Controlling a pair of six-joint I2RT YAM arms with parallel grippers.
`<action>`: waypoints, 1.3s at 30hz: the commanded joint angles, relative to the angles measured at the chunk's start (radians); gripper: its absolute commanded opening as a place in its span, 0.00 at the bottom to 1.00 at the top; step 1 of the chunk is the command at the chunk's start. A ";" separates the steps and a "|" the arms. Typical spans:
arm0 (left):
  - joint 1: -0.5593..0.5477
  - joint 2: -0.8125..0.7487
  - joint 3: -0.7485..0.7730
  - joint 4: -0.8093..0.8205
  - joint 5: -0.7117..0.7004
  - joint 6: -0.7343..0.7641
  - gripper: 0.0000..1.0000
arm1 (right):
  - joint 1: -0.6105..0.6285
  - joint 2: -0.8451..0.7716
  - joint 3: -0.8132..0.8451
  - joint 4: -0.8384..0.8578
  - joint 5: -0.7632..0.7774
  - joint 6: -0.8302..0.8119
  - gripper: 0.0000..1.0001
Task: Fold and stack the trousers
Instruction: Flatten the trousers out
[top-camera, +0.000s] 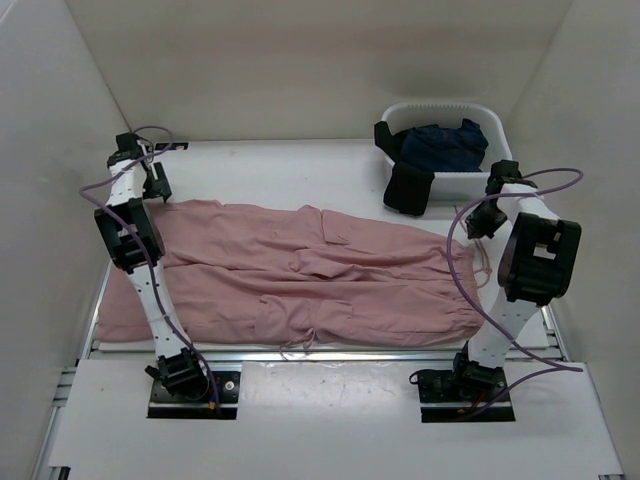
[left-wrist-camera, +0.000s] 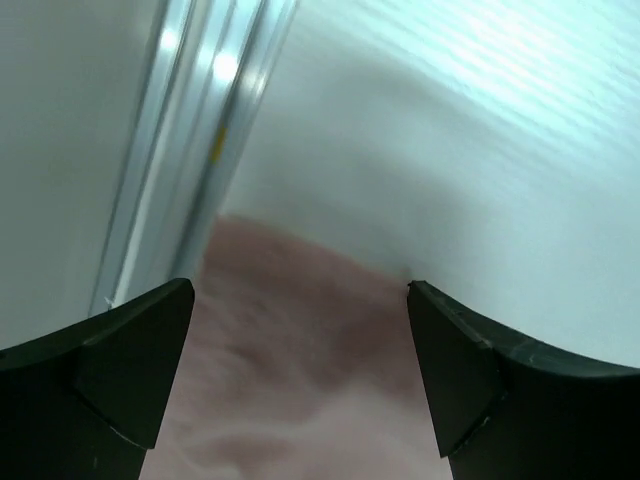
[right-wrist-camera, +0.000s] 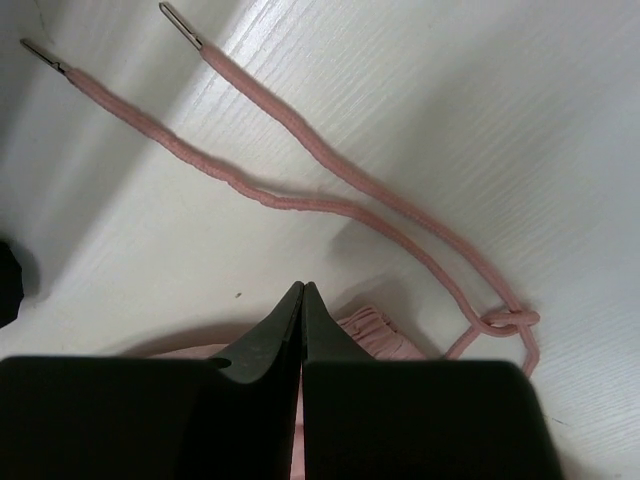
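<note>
Top external view: the trousers (top-camera: 310, 275) lie spread lengthwise across the white surface (top-camera: 300, 160). The gathered waistband is at the right and the two legs run to the left, side by side, with the cargo pockets facing up. They fill most of the space between the two arms.

At the far right corner stands a white basket (top-camera: 470, 108), just beyond the waistband end and apart from the pink cloth. A dark navy garment (top-camera: 445, 143) is bunched inside it. A black garment (top-camera: 408, 188) hangs over its near-left rim and down the outside wall onto the surface.

A purple cable (top-camera: 455, 260) from the right arm loops over the waistband end of the trousers. A pale wall closes in each side.

The left pincer (top-camera: 155, 185) hangs at the far left corner, over the leg ends. In its wrist view the left pincer (left-wrist-camera: 300, 300) stands wide apart with nothing between its fingers. Pink fabric is below it, bare surface beyond, and an aluminium rail (left-wrist-camera: 200, 130) runs along the left edge.

The right pincer (top-camera: 480, 220) is by the waistband. In its wrist view the right pincer (right-wrist-camera: 302, 290) has its fingers pressed together, tips above the gathered pink edge. I cannot tell whether any cloth is caught.

The two pink drawstrings (right-wrist-camera: 300, 200) trail out over the bare surface ahead of it. They are joined at a knot (right-wrist-camera: 505, 322) on the right and end in small metal tips (right-wrist-camera: 180, 20).
</note>
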 joint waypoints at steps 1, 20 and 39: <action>-0.018 0.120 0.018 -0.020 -0.069 0.000 1.00 | 0.001 -0.048 0.035 -0.029 0.010 -0.037 0.00; -0.028 -0.084 -0.204 0.018 0.026 0.000 0.14 | 0.011 -0.088 -0.009 -0.124 -0.072 0.171 0.71; -0.028 -0.197 -0.172 0.018 0.021 0.000 0.14 | 0.011 0.083 -0.056 0.017 -0.078 0.254 0.43</action>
